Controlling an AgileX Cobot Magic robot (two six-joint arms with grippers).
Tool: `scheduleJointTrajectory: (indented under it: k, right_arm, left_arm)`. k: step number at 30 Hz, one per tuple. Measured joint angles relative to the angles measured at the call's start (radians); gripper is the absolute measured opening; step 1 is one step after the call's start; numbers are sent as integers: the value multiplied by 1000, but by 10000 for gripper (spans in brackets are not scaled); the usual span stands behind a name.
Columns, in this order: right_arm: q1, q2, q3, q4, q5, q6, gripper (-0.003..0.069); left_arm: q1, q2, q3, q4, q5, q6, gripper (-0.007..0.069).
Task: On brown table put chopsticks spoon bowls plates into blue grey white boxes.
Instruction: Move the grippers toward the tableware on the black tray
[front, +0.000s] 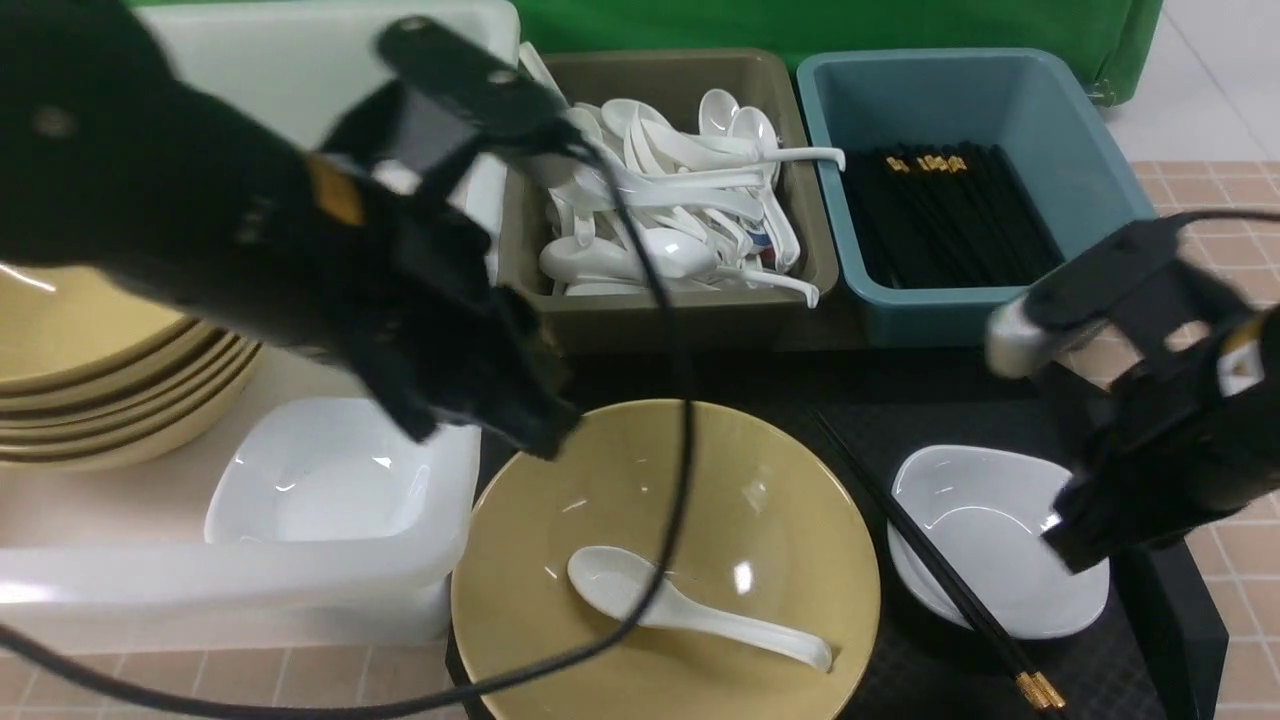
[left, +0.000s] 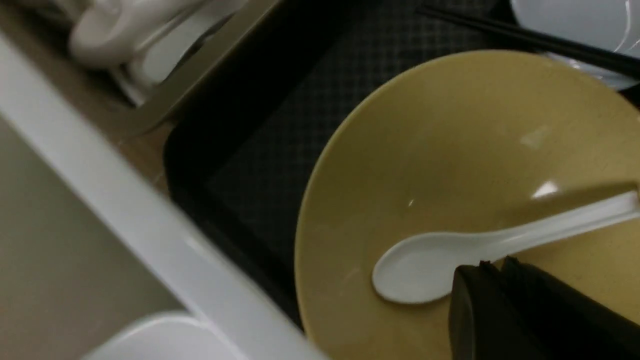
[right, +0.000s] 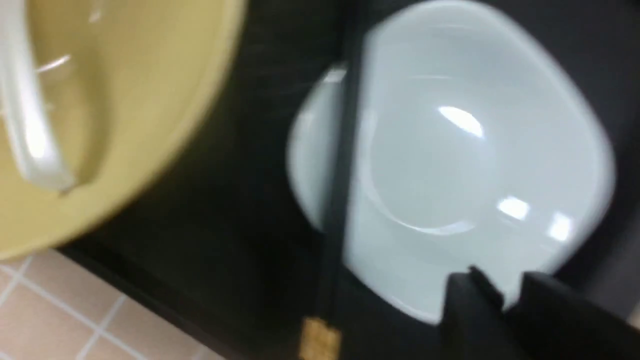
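Observation:
A mustard-yellow bowl (front: 760, 500) stands on the black tray (front: 1100, 660) with a white spoon (front: 690, 610) lying inside it. My left gripper (front: 540, 430) hangs shut and empty over the bowl's far left rim. In the left wrist view its tips (left: 495, 262) sit just by the spoon (left: 425, 260). To the right, black chopsticks (front: 930, 570) lean across the left edge of a small white plate (front: 990, 540). My right gripper (front: 1075, 545) hovers over the plate's right rim, its jaws slightly apart (right: 510, 285) with nothing held.
The white tub (front: 230, 590) at left holds a stack of yellow bowls (front: 100, 380) and a white plate (front: 320, 480). Behind the tray, the grey bin (front: 680, 320) holds spoons and the blue bin (front: 930, 310) holds chopsticks. Tiled table (front: 1230, 200) shows at right.

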Motion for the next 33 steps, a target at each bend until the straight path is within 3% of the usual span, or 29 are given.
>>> scheduleJointTrajectory:
  k: [4,5,8,10,24,33]
  right_arm:
    - [46,74,-29,2,-35,1,367]
    - [55,107,-49,3,-49,3,437]
    - [58,162,-70,3,-62,8,526]
    - [58,197,-73,3,-64,9,548]
    - [58,309,-77,1,-121,23,542]
    - [58,318,-77,-5,-127,23,496]
  left_arm:
    - [-29,51,-1,-1,-8,1,1]
    - [-30,78,-1,-1,-1,11,1]
    - [-30,107,-1,12,25,21,1]
    - [-30,118,-1,23,38,24,1]
    - [-30,122,-2,40,27,26,1]
    - [-30,122,-3,40,25,26,1]
